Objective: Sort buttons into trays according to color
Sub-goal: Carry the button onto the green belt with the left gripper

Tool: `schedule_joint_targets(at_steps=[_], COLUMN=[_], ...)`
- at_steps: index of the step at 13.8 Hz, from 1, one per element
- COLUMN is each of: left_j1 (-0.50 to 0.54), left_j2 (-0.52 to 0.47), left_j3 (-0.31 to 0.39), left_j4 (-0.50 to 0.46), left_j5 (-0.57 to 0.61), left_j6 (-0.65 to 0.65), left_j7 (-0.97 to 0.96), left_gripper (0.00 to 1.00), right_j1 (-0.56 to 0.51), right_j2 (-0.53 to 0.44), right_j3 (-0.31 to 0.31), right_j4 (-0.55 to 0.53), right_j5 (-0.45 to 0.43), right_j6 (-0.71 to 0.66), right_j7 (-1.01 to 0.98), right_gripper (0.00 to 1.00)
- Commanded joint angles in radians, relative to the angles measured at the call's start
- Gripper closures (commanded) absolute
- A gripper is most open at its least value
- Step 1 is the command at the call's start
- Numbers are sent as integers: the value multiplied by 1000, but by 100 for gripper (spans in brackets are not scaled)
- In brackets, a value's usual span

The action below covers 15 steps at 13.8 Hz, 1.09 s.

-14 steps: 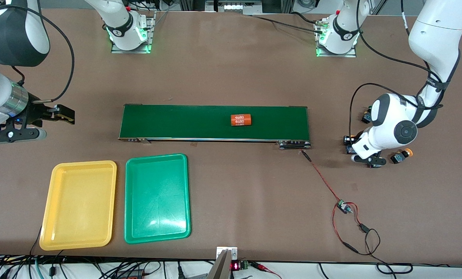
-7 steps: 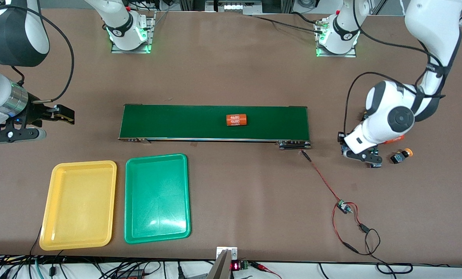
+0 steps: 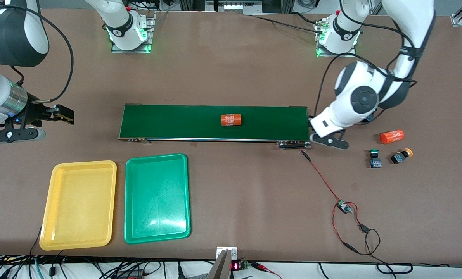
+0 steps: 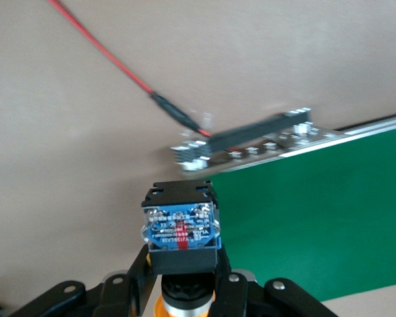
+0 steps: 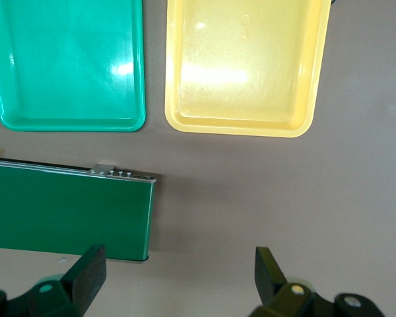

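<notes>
Moved from the loose buttons to the conveyor belt's (image 3: pixel 215 122) end, left gripper (image 4: pixel 185 290) pinches a yellow-capped button (image 4: pixel 180 228). Right gripper (image 5: pixel 178 274), fingers spread, waits high beside the belt's other end.

Both trays, yellow (image 3: pixel 78 204) and green (image 3: pixel 157 197), have nothing in them. Bare table lies between them and the belt (image 3: pixel 213 122). An orange can (image 3: pixel 231 119) sits on the belt.
</notes>
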<state>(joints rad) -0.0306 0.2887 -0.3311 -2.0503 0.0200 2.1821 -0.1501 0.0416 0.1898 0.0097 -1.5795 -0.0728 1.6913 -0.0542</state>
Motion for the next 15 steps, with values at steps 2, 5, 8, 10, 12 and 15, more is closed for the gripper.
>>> schedule_joint_targets(at_steps=[2,5,8,10,12,15], left_j1=[-71,-109,-117,-135,-138,-138], left_j2=[-3,36,63,79,92,86], left_j3=[10,12,12,15,15,21], left_j4=[-13,-13,-8,-7,-4,-1], left_j5=[-93,-123,-123,-120,-111,-107], left_j6=[-4,2,10,45,53,54], left_j7=[-65,-69,-69,-68,-55,-43], left_gripper=[100,100,100,99,79,0], right_j1=[-6,-2,-2,0,-3,-8], right_j2=[2,2,2,2,2,3], right_j3=[3,3,3,3,3,3], right_j4=[15,15,16,16,16,16], right_j5=[-9,-10,-9,-10,-10,-10], right_j6=[-4,-2,-2,-2,-1,2], right_j7=[-6,-4,-4,-4,-4,-4], right_gripper=[0,0,0,0,0,0])
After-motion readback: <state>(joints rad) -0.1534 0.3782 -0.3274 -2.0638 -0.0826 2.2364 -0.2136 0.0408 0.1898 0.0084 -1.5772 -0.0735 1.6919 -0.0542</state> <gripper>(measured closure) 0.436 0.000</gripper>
